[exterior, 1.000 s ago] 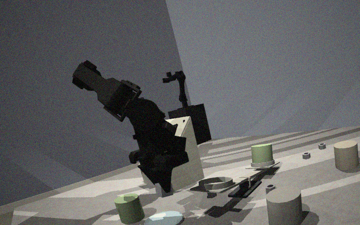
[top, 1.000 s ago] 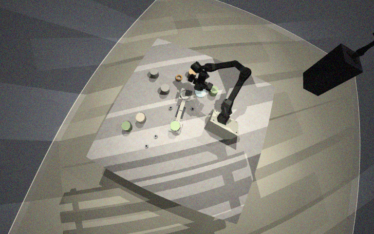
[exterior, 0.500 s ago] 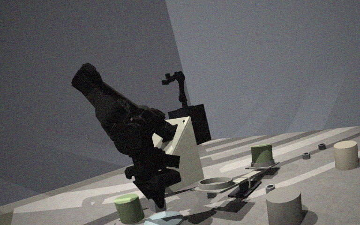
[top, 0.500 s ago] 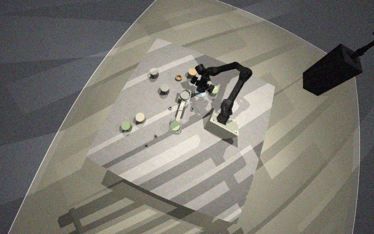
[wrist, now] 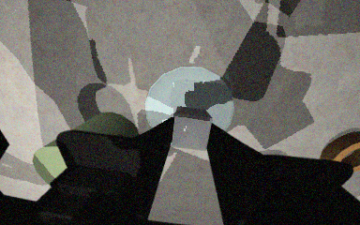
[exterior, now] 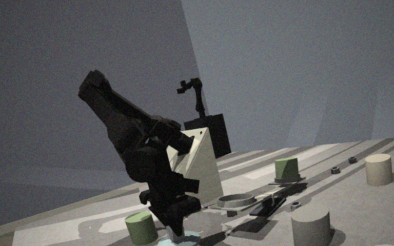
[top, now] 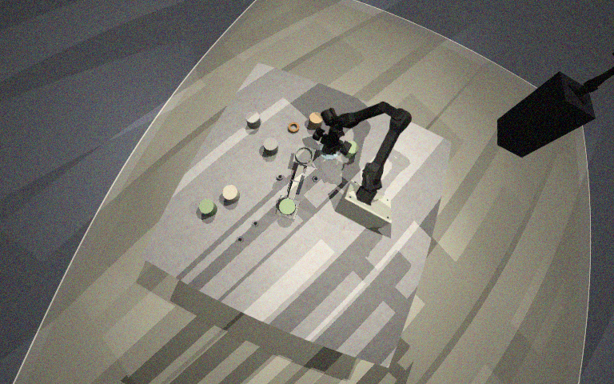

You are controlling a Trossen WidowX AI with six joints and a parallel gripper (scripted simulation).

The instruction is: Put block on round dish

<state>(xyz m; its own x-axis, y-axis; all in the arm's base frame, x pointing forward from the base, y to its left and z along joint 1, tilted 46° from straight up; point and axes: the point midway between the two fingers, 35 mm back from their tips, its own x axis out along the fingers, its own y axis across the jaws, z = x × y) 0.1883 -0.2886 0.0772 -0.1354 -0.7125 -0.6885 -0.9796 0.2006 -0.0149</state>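
My gripper (exterior: 175, 232) (wrist: 189, 123) is shut on a small grey block (exterior: 171, 231) (wrist: 191, 133). It holds the block low at the pale blue round dish (top: 329, 156) (exterior: 195, 236) (wrist: 164, 89); whether the block touches the dish cannot be told. A green cup (top: 287, 206) (exterior: 286, 170) stands upright on one end of the balance (top: 296, 182). The ring seat (top: 304, 156) (exterior: 236, 200) at its other end is empty. Another green cylinder (top: 352, 148) (exterior: 141, 229) (wrist: 49, 161) stands beside the dish, not over it. The arm hides the fingertips in the top view.
An orange cylinder (top: 315, 118) and an orange ring (top: 293, 127) lie near the arm. Two pale cylinders (top: 253, 120) (top: 270, 146), a cream one (top: 229, 193) (exterior: 378, 170) and a green one (top: 206, 206) stand farther off. Several small nuts lie around the balance, one close to its beam (top: 315, 178).
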